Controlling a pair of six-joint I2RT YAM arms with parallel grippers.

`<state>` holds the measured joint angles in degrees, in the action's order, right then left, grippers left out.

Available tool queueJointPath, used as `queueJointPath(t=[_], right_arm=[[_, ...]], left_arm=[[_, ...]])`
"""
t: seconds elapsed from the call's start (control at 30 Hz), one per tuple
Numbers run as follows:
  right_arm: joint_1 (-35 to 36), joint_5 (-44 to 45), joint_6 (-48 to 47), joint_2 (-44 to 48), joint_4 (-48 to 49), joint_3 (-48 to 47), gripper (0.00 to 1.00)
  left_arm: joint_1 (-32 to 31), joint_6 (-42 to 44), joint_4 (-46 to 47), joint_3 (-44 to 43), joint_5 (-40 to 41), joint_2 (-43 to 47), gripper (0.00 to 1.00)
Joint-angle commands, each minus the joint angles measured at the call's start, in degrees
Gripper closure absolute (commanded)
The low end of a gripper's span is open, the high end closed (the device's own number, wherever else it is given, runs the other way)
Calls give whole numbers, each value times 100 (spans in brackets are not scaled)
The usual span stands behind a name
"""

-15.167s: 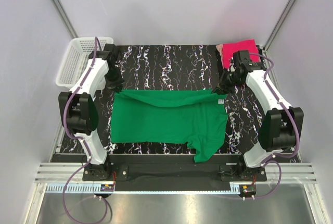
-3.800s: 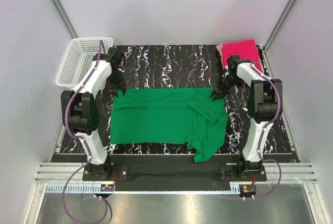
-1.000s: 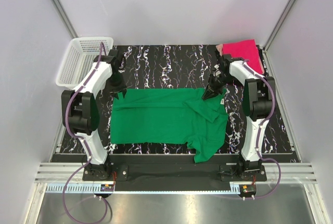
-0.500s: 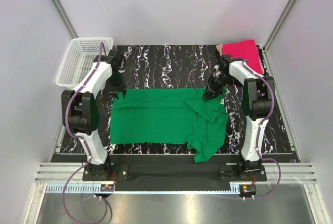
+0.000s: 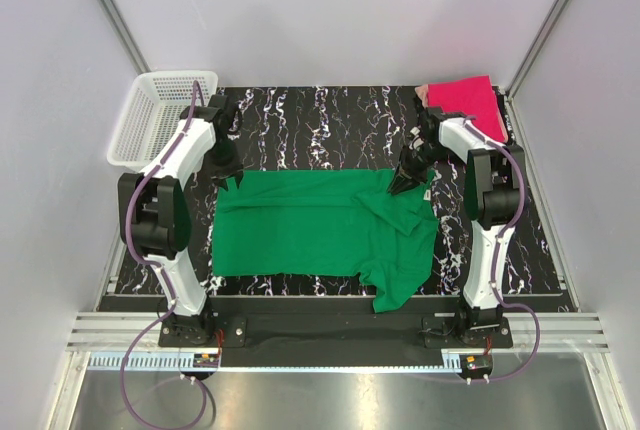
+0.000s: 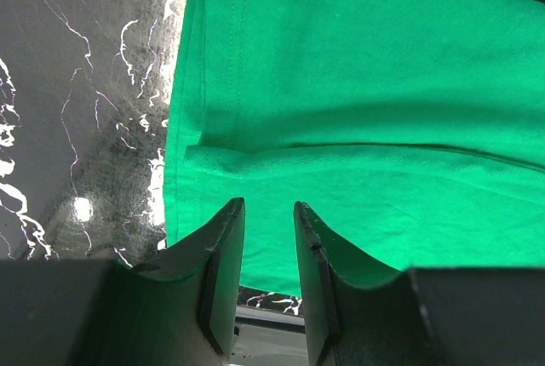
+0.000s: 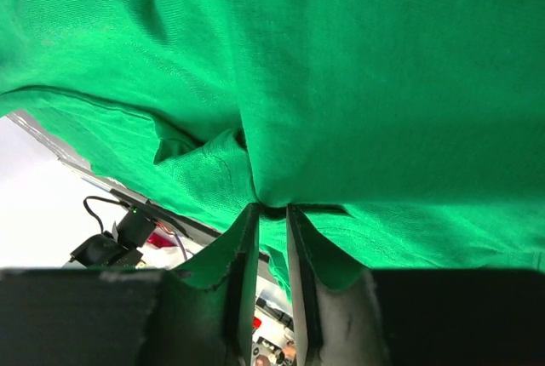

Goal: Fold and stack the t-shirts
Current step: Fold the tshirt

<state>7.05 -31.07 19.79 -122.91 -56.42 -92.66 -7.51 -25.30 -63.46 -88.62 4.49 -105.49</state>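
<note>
Right gripper [image 5: 399, 187] shifted onto green t-shirt [image 5: 310, 230], angled downward

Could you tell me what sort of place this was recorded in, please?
Probably a robotics lab test cell, not a home: white walls box in a black marbled table, with the left arm and right arm mounted at its near edge.

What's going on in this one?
Two robot arms are working on a green t-shirt spread on the marbled table. The right gripper is closing on the cloth at the shirt's far right corner. The left gripper sits at the far left corner with its jaws slightly apart; it grips no cloth. The shirt's far side is already folded over. A pink t-shirt lies folded at the table's far right corner, and a white basket stands far left.
</note>
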Motion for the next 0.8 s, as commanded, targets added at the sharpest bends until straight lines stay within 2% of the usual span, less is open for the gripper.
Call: queueJointPath(t=[0.0, 0.13, 0.17, 0.2, 0.77], right_arm=[[42, -162, -63, -49, 26, -200, 77], [51, -154, -54, -14, 35, -191, 91], [51, -145, -46, 4, 35, -191, 99], [51, -145, -46, 39, 26, -182, 100], [60, -198, 104, 1023, -141, 345, 100]], left_arm=[[4, 87, 36, -41, 17, 108, 66], [4, 104, 27, -85, 8, 81, 66], [4, 95, 27, -94, -1, 81, 66], [4, 95, 36, -120, -1, 81, 66], [-5, 25, 88, 2, -124, 187, 67]])
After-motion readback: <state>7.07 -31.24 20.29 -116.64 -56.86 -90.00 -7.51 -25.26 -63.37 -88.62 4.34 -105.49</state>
